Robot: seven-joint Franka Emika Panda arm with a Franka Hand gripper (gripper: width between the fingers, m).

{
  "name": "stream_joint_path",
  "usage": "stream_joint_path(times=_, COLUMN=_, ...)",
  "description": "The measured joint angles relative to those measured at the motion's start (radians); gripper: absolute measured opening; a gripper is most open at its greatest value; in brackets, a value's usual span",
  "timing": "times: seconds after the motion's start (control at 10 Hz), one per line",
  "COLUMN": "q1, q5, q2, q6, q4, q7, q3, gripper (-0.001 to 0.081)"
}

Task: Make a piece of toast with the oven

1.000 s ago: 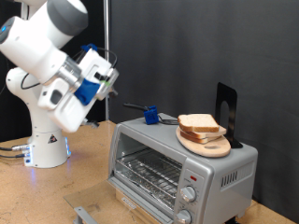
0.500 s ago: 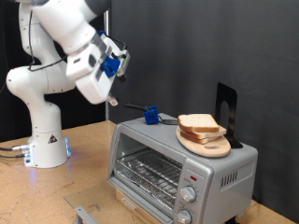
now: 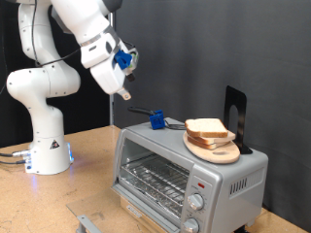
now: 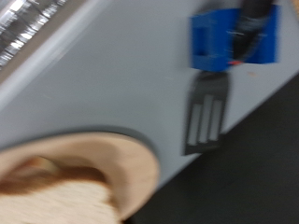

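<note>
Two bread slices (image 3: 207, 130) were seen stacked on the round board (image 3: 216, 149) atop the open oven (image 3: 185, 175), while the gripper (image 3: 124, 94), raised and swung rightward toward them, hung upper-centre with its opening indiscernible.

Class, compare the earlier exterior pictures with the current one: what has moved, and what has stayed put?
The gripper swung up and towards the exterior view's right, nearer the oven; it holds nothing. The bread slices, wooden board and blue-handled spatula stayed on the oven's top.
</note>
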Motion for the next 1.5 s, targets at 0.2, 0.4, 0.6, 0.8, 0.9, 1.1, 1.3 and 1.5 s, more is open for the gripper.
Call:
stream_joint_path(times=0.2, q1=0.019, q5=-0.009, q2=-0.054, q6=-0.048, q4=-0.001, q7=0.013, q3=0.030, gripper=0.0804)
stream_joint_path(times=0.4, q1=0.023, q5=-0.026, q2=-0.117, q6=-0.035, q4=-0.024, q7=0.027, q3=0.084, gripper=0.0804)
stream_joint_path(times=0.6, q1=0.024, q5=-0.031, q2=-0.196, q6=0.029, q4=-0.077, q7=0.033, q3=0.150, gripper=0.0804)
stream_joint_path(times=0.8, q1=0.022, q5=-0.037, q2=-0.247, q6=0.029, q4=-0.108, q7=0.117, q3=0.201, gripper=0.0804)
stream_joint_path(times=0.9, q1=0.018, q5=-0.037, q2=-0.256, q6=0.028, q4=-0.114, q7=0.174, q3=0.213, gripper=0.0804)
stream_joint_path(times=1.1, q1=0.007, q5=-0.036, q2=-0.256, q6=0.034, q4=-0.121, q7=0.255, q3=0.222, gripper=0.0804)
stream_joint_path(times=1.3, q1=0.000, q5=-0.036, q2=-0.247, q6=0.055, q4=-0.124, q7=0.270, q3=0.225, gripper=0.0804)
stream_joint_path(times=1.5, q1=0.000, q5=-0.040, q2=-0.241, q6=0.063, q4=-0.125, q7=0.268, q3=0.225, gripper=0.0804)
